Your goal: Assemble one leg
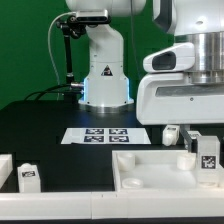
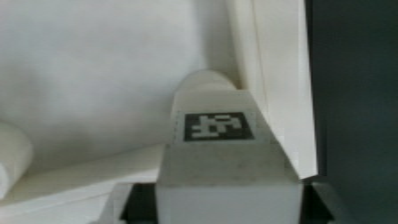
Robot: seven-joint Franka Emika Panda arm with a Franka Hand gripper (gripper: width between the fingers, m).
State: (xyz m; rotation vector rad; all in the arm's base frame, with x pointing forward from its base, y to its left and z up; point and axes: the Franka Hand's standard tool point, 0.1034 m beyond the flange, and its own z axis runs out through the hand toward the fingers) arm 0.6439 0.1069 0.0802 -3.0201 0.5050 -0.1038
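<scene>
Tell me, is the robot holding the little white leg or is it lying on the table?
Holding it. The leg sits upright between the gripper fingers above the white tray; the wrist view shows it clamped.

A white leg (image 2: 217,150) fills the middle of the wrist view, very close to the camera. It has a black-and-white square tag (image 2: 219,126) on it and a rounded end. The two dark fingers (image 2: 130,203) of the claw (image 2: 221,203) press on its sides. Behind it is a big white tray part (image 2: 89,80) with a raised rim. A dark strip of counter (image 2: 356,80) shows beside that rim.
</scene>
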